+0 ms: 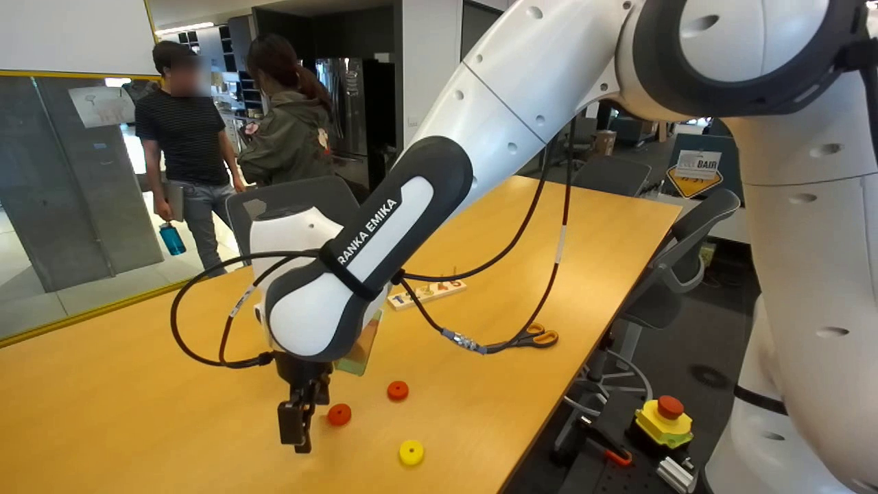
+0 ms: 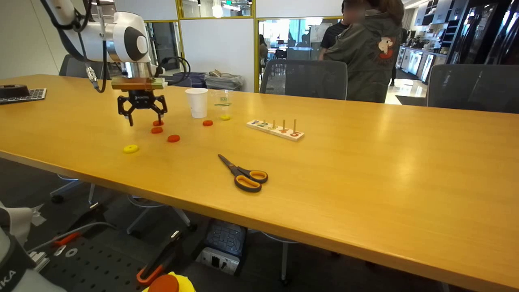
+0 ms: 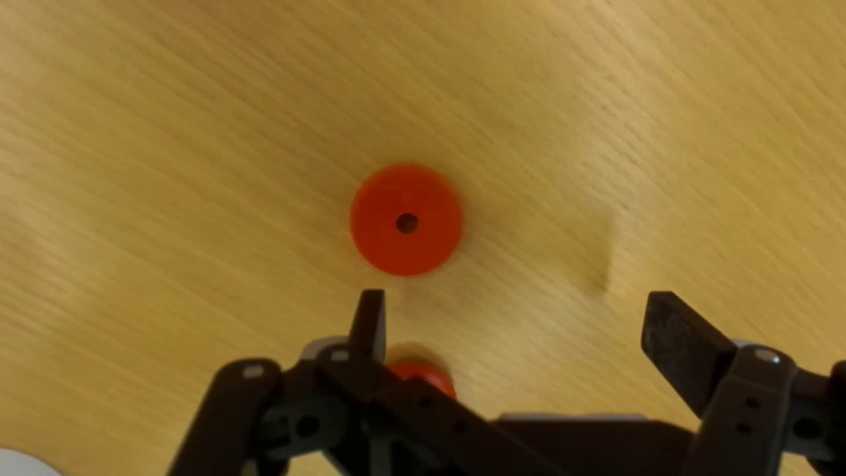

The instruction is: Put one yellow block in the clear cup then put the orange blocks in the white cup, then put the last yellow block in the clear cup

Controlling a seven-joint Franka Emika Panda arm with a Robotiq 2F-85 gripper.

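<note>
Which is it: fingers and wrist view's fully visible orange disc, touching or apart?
Apart: the wrist view shows bare tabletop between fingers and the orange disc.

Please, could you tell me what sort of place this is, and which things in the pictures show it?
Probably a shared office or lab meeting area: mesh-backed chairs stand beside a long table, and farther back there is what looks like a steel refrigerator.

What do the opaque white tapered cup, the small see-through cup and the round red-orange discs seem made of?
Opaque white tapered cup: likely paper, perhaps plastic; plain, matte-looking wall.
Small see-through cup: probably smooth clear plastic, since the background shows through; glass isn't ruled out.
Round red-orange discs: painted wood or plastic; evenly coloured, fairly matte, no grain visible.
</note>
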